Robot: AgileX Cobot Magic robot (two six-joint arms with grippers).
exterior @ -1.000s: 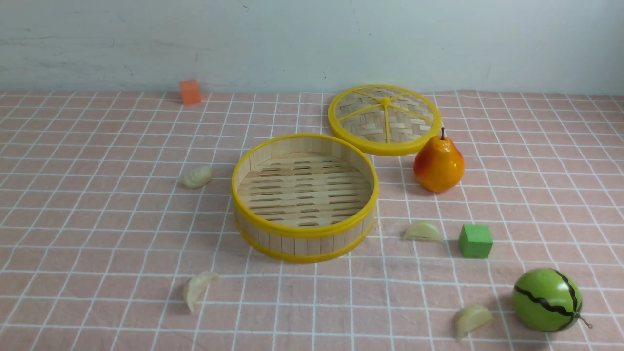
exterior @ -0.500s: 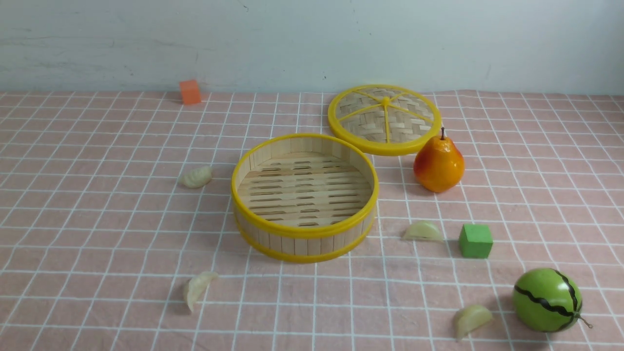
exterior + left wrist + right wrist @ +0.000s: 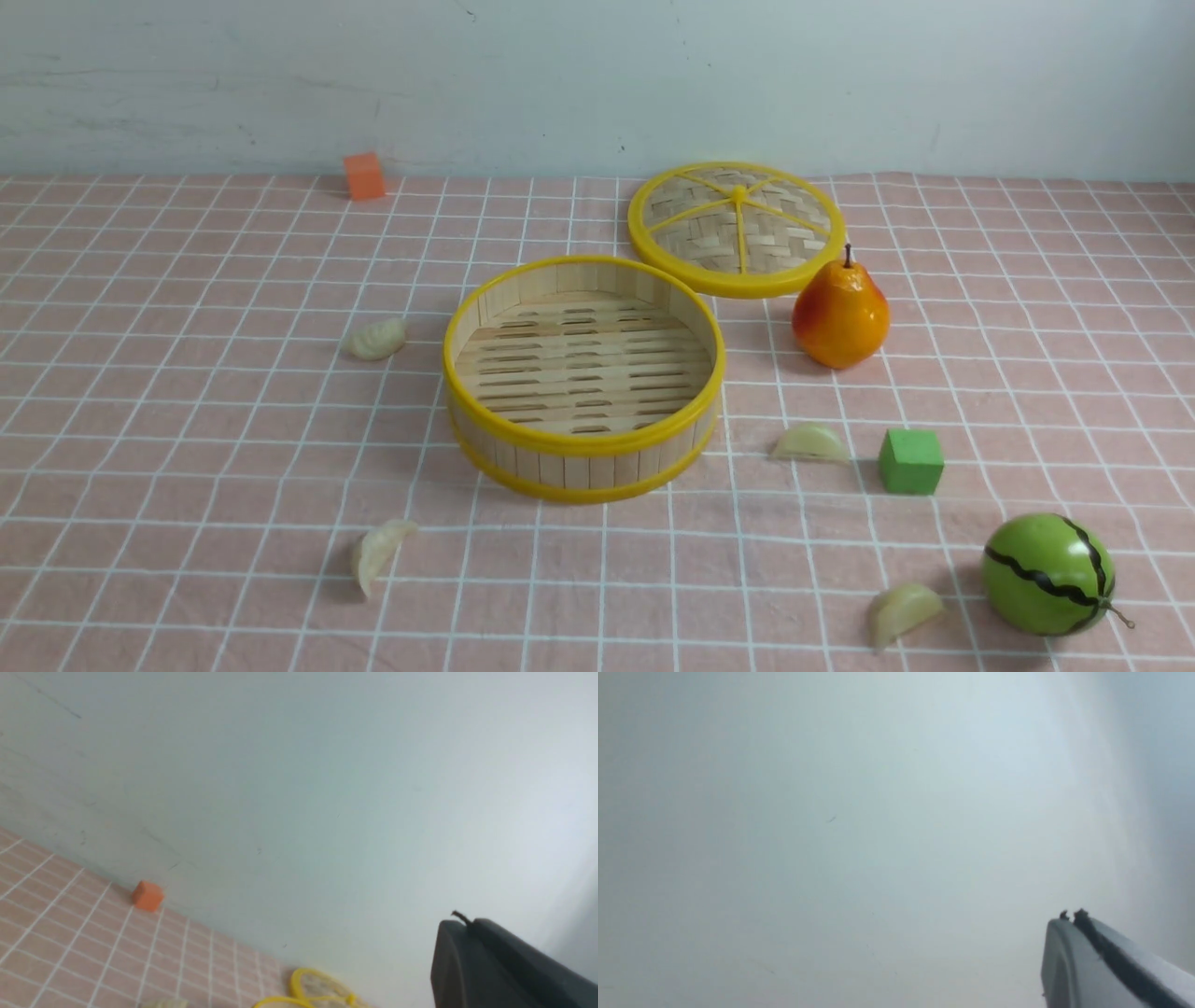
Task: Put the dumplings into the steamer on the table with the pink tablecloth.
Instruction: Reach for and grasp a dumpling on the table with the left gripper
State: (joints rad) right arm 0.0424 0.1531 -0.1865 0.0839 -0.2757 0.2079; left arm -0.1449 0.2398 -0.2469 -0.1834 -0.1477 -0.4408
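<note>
The empty steamer (image 3: 560,467) stands in the middle of the pink tablecloth (image 3: 187,420). Two dumplings lie left of it, one beside its far left (image 3: 376,339) and one near its front left (image 3: 379,553). Two more lie to its right, one close by (image 3: 809,442) and one near the front (image 3: 904,611). Neither gripper shows in the front view. My left gripper (image 3: 469,921) and right gripper (image 3: 1069,917) are raised, face the wall, and have their fingers pressed together with nothing in them.
The flat woven lid (image 3: 738,229) lies behind the steamer, with a pear (image 3: 840,313) beside it. A green cube (image 3: 910,460) and a toy watermelon (image 3: 1047,574) sit at the right front. An orange cube (image 3: 364,175) stands by the back wall.
</note>
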